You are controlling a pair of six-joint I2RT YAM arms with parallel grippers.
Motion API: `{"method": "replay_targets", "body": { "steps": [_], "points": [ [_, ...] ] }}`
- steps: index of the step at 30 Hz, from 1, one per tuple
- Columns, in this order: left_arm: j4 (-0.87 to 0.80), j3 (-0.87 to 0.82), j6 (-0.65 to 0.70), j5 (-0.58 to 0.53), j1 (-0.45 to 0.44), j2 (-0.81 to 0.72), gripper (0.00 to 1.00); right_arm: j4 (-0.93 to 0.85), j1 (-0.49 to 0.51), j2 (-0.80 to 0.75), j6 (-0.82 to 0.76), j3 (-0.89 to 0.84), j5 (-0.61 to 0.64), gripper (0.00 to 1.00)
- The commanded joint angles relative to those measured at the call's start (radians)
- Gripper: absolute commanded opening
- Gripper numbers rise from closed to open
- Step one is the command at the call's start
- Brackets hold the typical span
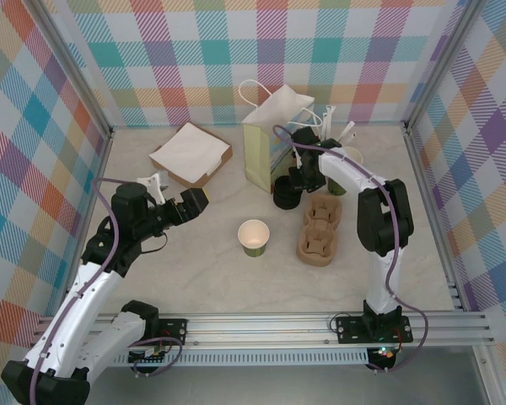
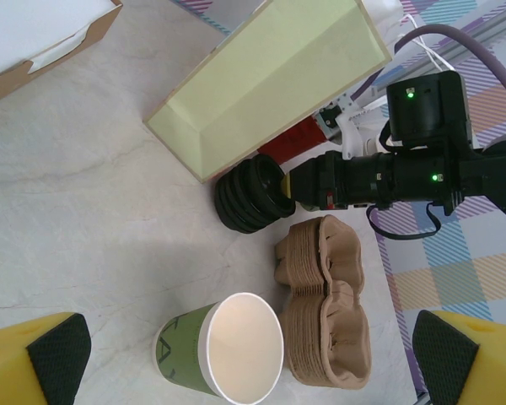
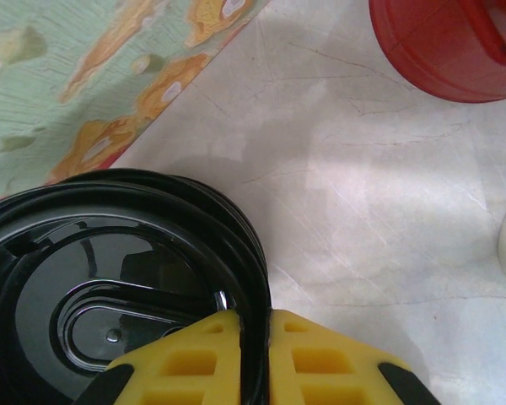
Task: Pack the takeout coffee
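The takeout coffee cup (image 1: 253,236), olive-green outside and cream inside, stands upright and uncovered mid-table, just left of the brown pulp cup carrier (image 1: 319,229). In the left wrist view the cup (image 2: 185,354) sits ahead of my left gripper (image 2: 253,371), whose jaws are spread wide and empty; the carrier (image 2: 325,312) lies beside it. My left gripper (image 1: 190,205) hovers to the cup's left. My right gripper (image 1: 297,181) is down on the stack of black lids (image 1: 285,196). Its yellow fingers (image 3: 202,354) are shut on the rim of the top black lid (image 3: 110,278).
A pale green paper bag (image 1: 270,143) stands behind the lids. The red cup of straws (image 3: 443,46) is behind the right arm. A brown box of white napkins (image 1: 191,153) sits back left. Metal frame rails and plaid walls enclose the table.
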Motion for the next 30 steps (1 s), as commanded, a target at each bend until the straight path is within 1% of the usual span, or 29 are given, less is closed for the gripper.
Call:
{"method": "replay_targets", "body": {
  "steps": [1,5,8,12,16,22,24,30],
  "points": [
    [0.001,0.006,-0.004,0.017,0.011,-0.013,1.0,-0.014,-0.007,-0.091,-0.001,-0.016,-0.001,0.13],
    [0.039,0.006,-0.045,0.076,0.008,0.004,1.0,-0.006,-0.007,-0.158,0.009,-0.056,-0.006,0.13],
    [0.076,0.01,-0.081,0.122,-0.014,0.033,1.0,0.005,-0.006,-0.218,0.021,-0.097,-0.029,0.13],
    [0.133,0.018,-0.163,0.153,-0.076,0.092,0.99,0.047,0.001,-0.33,0.046,-0.187,-0.066,0.13],
    [0.244,0.036,-0.259,0.181,-0.141,0.174,0.98,0.107,0.016,-0.455,0.061,-0.285,-0.103,0.13],
    [0.355,0.091,-0.396,0.181,-0.238,0.306,0.98,0.211,0.05,-0.637,0.109,-0.421,-0.145,0.13],
    [0.382,0.124,-0.416,0.186,-0.272,0.354,0.98,0.246,0.069,-0.687,0.116,-0.458,-0.155,0.13],
    [0.367,0.231,-0.396,0.169,-0.362,0.484,0.96,0.296,0.122,-0.777,0.132,-0.518,-0.152,0.13]
  ]
}}
